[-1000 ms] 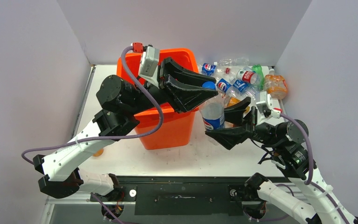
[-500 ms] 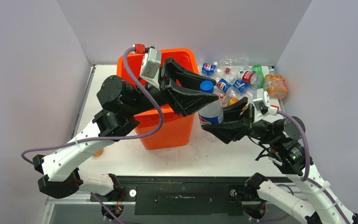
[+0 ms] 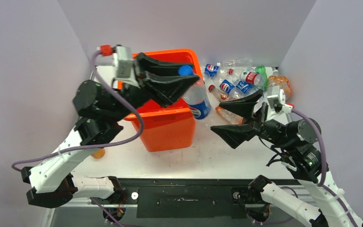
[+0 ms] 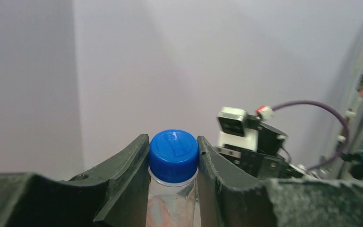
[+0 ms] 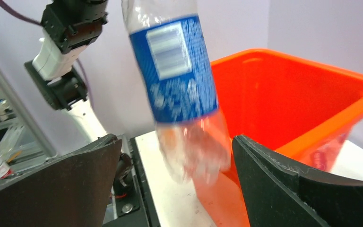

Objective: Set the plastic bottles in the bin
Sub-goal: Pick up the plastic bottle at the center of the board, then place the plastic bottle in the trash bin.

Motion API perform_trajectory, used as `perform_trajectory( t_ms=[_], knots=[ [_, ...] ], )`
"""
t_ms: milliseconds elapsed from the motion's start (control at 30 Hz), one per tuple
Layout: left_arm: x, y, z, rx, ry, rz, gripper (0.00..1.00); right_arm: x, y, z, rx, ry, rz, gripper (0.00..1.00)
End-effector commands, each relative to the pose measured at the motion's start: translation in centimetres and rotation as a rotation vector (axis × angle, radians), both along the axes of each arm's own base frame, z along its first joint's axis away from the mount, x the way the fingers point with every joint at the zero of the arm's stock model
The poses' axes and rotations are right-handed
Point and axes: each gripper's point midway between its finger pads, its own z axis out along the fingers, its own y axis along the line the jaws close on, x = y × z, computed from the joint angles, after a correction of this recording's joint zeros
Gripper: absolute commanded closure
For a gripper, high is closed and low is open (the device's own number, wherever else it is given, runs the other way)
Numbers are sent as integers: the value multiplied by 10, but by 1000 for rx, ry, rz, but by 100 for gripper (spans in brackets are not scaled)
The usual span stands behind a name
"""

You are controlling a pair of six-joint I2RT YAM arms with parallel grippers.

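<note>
Tall bright-orange plastic bin stands left of centre on the white counter. Left jaws are pinched narrow on the blue cap of a clear plastic bottle with a blue label. The bottle hangs cap-up, long axis near vertical and tilted, at the bin's right rim, its base seemingly outside the wall. The bin mouth lies to its left. Right jaws are spread wide and empty, just right of it. A heap of loose plastic bottles lies far right.

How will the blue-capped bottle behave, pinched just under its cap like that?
Probably light: the bottle looks clear and empty, hanging by its neck from the left hand. Held that high, it may swing or pivot; it hangs tilted near the bin. Its thin wall likely dents if squeezed.
</note>
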Motion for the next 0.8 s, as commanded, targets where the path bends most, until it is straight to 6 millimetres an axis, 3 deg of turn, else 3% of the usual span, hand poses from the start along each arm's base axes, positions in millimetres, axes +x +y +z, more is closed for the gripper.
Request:
perform_trajectory(
  t_ms=[0,100,233,333,500,667,700,767],
  knots=[
    [12,99,72,-230,-120,319,100,4,-37,27,46,-61,-196,10],
    [30,132,81,-260,-153,493,100,19,-54,14,52,-30,-328,10],
    [66,141,71,-167,-155,690,100,47,-71,-18,16,67,-500,10],
    [100,131,49,-82,-132,762,100,70,-88,-45,-7,154,-655,10],
    [161,98,5,54,13,682,100,93,-110,-85,-45,254,-846,10],
    [196,74,-28,130,98,634,99,107,-141,-118,-77,365,-1060,10],
    [198,68,-34,147,103,616,90,109,-145,-124,-86,377,-1087,10],
    [199,63,-37,165,109,596,47,111,-151,-134,-106,398,-1134,10]
  ],
)
